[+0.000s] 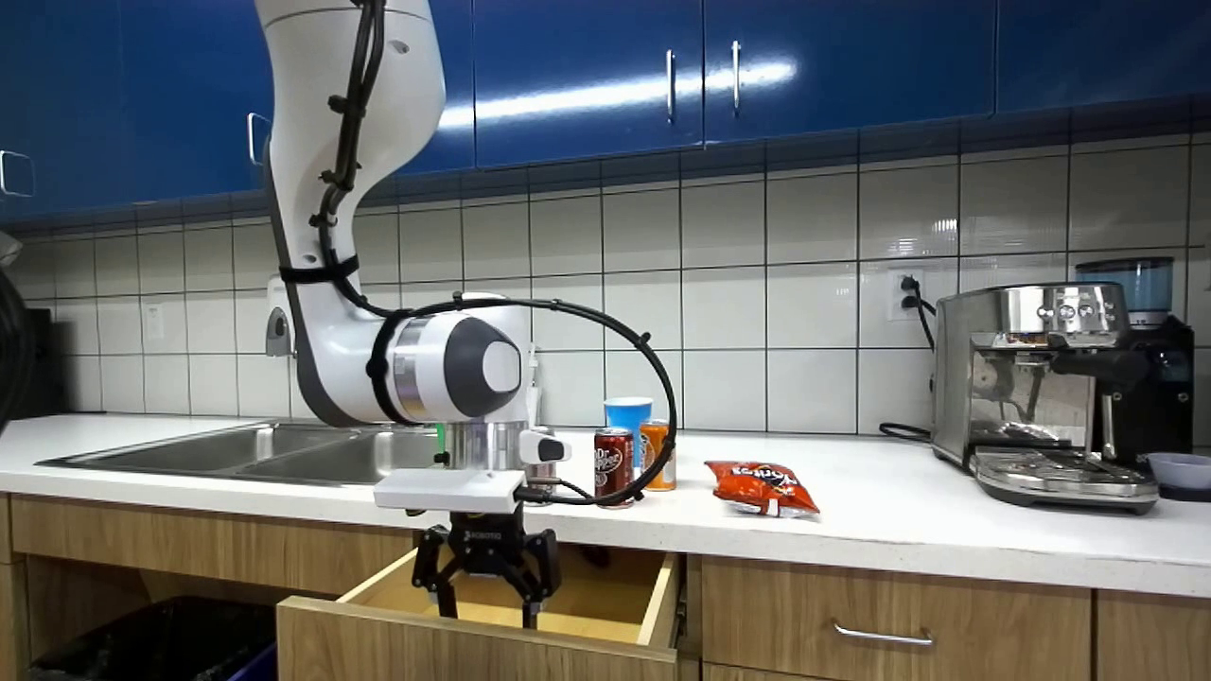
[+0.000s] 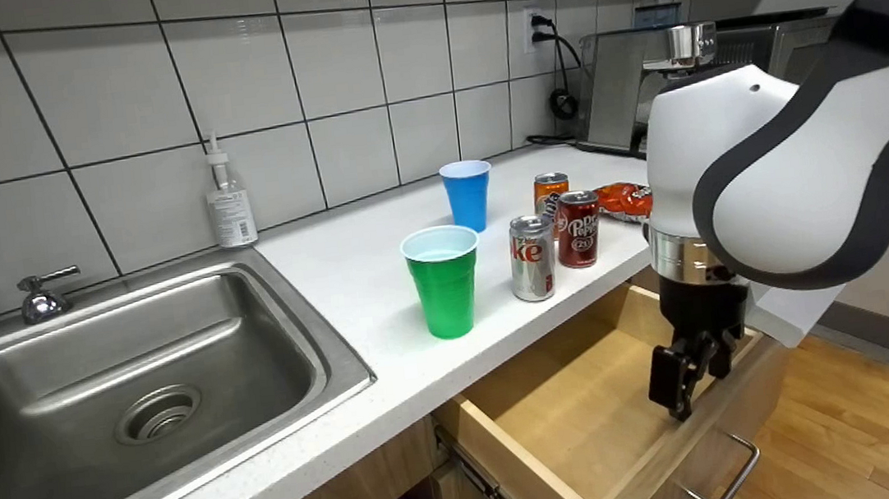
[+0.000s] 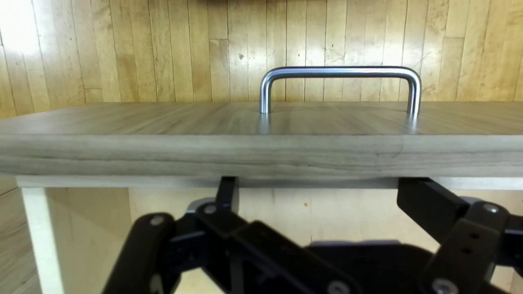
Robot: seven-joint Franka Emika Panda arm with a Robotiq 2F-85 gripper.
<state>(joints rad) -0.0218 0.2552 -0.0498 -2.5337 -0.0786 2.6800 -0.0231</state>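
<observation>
While hanging with gripper (image 1: 488,615) spread apart and empty at the open drawer (image 2: 575,393) below the counter (image 1: 880,501), just behind the front panel (image 3: 245,151), could scrape or jam against that panel if swung outward.

The drawer (image 3: 261,153) looks wooden; its handle (image 3: 339,72) glossy metal; the claw (image 3: 320,183) matt

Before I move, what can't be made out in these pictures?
Fingertips: touching the drawer front or not, unclear; wrist view lines them up with its edge.
Doritos bag: one end hidden behind the arm, in an exterior view.
Orange can: partly hidden by the Dr Pepper can, in an exterior view.
Black bin liner: cut off by the bottom edge, in an exterior view.
</observation>
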